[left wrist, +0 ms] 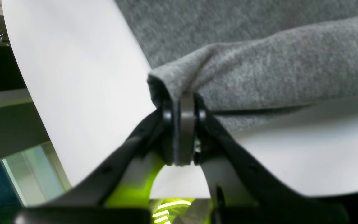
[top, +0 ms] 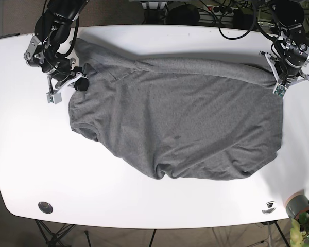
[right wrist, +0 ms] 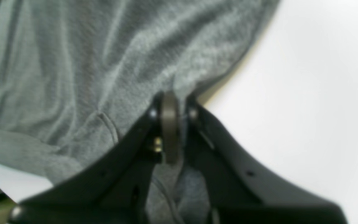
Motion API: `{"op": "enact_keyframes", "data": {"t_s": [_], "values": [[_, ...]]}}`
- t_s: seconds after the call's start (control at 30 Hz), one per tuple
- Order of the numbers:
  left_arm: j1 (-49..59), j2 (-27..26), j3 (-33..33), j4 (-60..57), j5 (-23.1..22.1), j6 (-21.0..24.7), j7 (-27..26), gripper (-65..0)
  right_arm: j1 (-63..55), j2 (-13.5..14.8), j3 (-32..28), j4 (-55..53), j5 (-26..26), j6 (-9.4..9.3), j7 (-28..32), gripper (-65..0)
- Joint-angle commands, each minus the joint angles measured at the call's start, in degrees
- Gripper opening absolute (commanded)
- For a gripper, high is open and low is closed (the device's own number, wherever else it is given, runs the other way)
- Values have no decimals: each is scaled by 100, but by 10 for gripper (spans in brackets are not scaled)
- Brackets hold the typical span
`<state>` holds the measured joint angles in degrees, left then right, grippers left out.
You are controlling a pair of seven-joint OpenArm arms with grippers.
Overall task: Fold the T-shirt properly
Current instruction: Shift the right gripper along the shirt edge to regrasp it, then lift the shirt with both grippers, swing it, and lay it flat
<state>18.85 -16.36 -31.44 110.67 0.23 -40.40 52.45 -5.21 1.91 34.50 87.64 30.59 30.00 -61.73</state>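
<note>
A grey T-shirt [top: 175, 123] lies spread across the white table [top: 31, 170], with a rolled fold along its far edge. In the base view my left gripper [top: 274, 77] sits at the shirt's far right corner. The left wrist view shows that gripper [left wrist: 183, 102] shut on a bunched fold of the T-shirt [left wrist: 275, 62]. My right gripper [top: 81, 77] is at the shirt's far left corner. Its wrist view shows the gripper [right wrist: 170, 99] shut on the edge of the T-shirt [right wrist: 73, 62].
The table's front edge holds two round fittings [top: 45, 207] [top: 269, 207]. A potted plant [top: 301, 211] stands by the front right corner. Cables [top: 232, 15] run behind the far edge.
</note>
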Motion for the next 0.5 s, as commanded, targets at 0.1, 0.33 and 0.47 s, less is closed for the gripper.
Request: {"op": "enact_keyframes", "data": {"t_s": [0.1, 0.33, 0.47], "values": [[-193, 67, -78, 93, -212, 40, -89, -650, -63, 33, 27, 111, -136, -6, -37, -629], [-360, 427, -500, 164, -335, 40, -89, -650, -485, 33, 27, 1184, -145, -6, -37, -629], [-799, 568, -473, 172, -326, 40, -89, -650, -433, 51, 0, 1711, -189, -59, -46, -629]]}}
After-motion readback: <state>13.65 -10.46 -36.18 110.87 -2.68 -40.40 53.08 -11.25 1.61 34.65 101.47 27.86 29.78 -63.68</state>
